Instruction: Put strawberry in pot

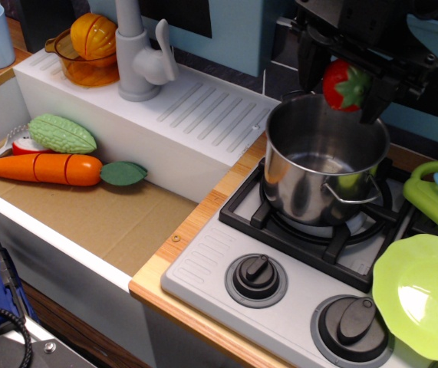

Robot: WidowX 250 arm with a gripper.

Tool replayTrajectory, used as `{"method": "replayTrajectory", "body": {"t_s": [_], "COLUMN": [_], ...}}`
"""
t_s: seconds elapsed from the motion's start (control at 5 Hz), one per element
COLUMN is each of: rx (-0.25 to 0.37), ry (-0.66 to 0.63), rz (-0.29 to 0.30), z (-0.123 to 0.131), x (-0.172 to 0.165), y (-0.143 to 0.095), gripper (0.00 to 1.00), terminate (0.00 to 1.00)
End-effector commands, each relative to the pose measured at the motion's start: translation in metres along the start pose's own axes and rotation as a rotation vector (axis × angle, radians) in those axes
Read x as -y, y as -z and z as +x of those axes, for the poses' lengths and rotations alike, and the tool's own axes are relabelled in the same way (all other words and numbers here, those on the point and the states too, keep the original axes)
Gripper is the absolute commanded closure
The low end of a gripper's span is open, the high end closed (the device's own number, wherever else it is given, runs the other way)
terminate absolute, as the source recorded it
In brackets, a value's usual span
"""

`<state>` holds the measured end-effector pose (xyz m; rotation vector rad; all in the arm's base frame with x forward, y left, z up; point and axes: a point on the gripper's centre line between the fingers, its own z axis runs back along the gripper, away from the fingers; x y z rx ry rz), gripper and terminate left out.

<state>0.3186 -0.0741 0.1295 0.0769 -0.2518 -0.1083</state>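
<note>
The shiny steel pot (pixel 322 169) stands on the left rear burner of the toy stove, its inside empty. My black gripper (pixel 343 86) hangs over the pot's far rim and is shut on the red strawberry (pixel 341 84), whose green leaf cap faces right. The strawberry is held just above the pot's opening, near its back edge. The gripper's upper part runs out of the top of the frame.
A sink (pixel 88 222) at the left holds an orange carrot (pixel 50 169) and a green vegetable (pixel 61 133). A grey faucet (pixel 138 54) and an orange bowl with a toy orange in it stand behind it. Green plates (pixel 422 295) lie at the right. Two stove knobs (pixel 257 277) sit in front.
</note>
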Motion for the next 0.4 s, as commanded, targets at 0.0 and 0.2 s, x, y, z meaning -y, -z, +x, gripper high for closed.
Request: {"method": "replayTrajectory", "body": {"t_s": [0.0, 0.2], "rx": [0.056, 0.056], "ry": [-0.01, -0.01], "rz": [-0.03, -0.03], "z": [0.0068, 0.0068], "x": [-0.0061, -0.0061], "y": [-0.0058, -0.0058], "gripper": [0.0, 0.0], "terminate": [0.0, 1.0]}}
